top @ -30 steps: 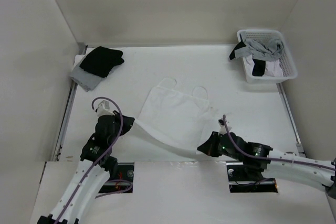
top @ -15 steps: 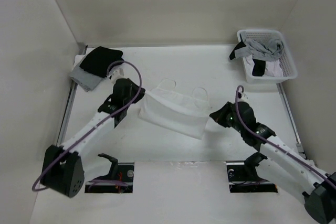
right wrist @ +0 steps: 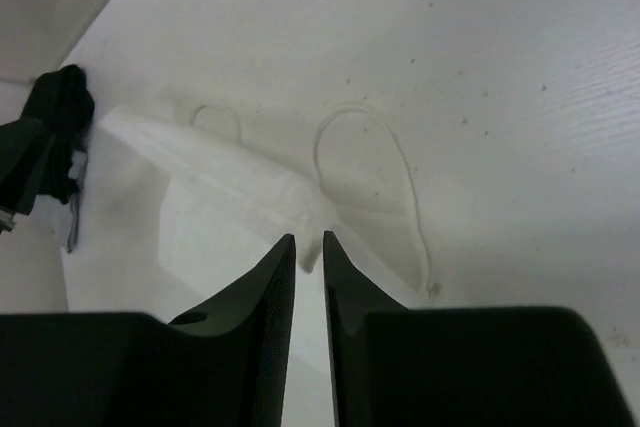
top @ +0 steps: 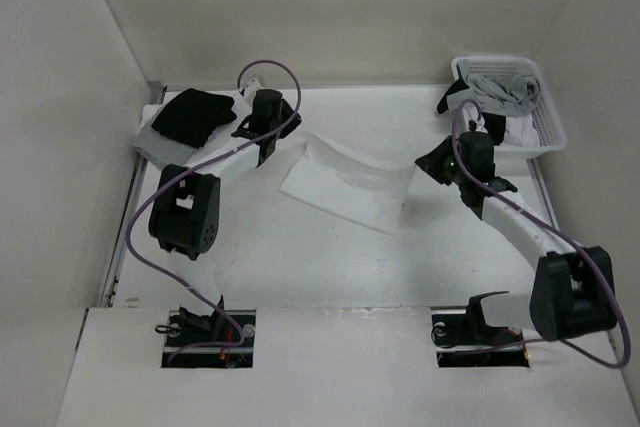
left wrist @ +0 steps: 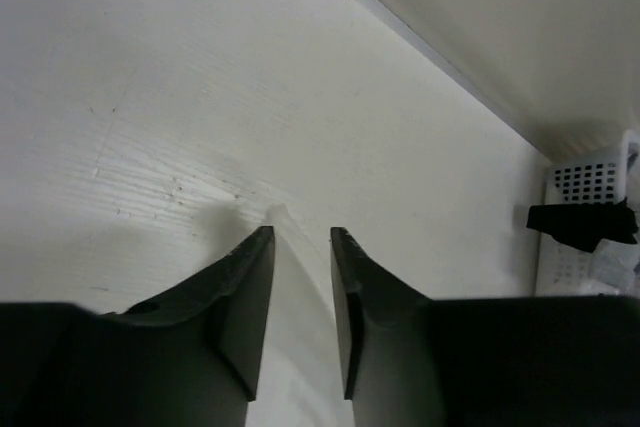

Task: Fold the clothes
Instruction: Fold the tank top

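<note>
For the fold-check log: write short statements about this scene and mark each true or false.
1. The white garment lies on the table, not in the basket. True.
2. The basket stands at the far left of the table. False: it stands at the far right.
3. A black garment lies on a grey cloth. True.
4. The left fingers are pressed together. False: a gap shows between them.
</note>
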Motion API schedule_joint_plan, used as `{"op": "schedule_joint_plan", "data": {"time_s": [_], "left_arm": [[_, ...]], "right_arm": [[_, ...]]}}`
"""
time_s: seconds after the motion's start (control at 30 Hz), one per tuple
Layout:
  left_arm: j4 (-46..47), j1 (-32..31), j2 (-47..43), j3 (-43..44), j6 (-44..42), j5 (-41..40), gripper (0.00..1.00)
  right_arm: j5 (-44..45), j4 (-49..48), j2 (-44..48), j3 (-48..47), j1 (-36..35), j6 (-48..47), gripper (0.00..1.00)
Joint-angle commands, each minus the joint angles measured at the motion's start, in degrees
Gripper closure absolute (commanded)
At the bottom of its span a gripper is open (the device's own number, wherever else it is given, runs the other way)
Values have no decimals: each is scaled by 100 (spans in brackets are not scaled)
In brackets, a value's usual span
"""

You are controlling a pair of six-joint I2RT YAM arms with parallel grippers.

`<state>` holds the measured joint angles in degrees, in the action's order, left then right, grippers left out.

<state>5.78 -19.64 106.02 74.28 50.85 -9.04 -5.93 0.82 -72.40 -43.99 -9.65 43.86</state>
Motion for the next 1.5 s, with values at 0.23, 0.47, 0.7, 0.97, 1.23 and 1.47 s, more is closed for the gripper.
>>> {"op": "schedule_joint_plan", "data": {"time_s": [0.23,0.47,0.7,0.97,1.23,1.47], "left_arm": [[642,123,-1590,-2070,-40,-379,74],[1276,210,-2472,-4193,127,524,64],[1751,246,-1603,-4045,101,798,61],[1839,254,-1066,-3842,180,588,86],[1883,263,-1294,-3921,215,297,96],[2050,281,-1198,-4018,250,394,97]], "right_arm": [[627,-477,277,538,-268,-211,69],[857,-548,1842,2191,-1402,324,99],[883,-574,2178,2842,-1807,641,76],[1050,-776,1985,3133,-1913,1002,61],[884,-1513,1142,3028,-1913,1186,54],[559,-2164,149,2861,-1913,1345,68]]}}
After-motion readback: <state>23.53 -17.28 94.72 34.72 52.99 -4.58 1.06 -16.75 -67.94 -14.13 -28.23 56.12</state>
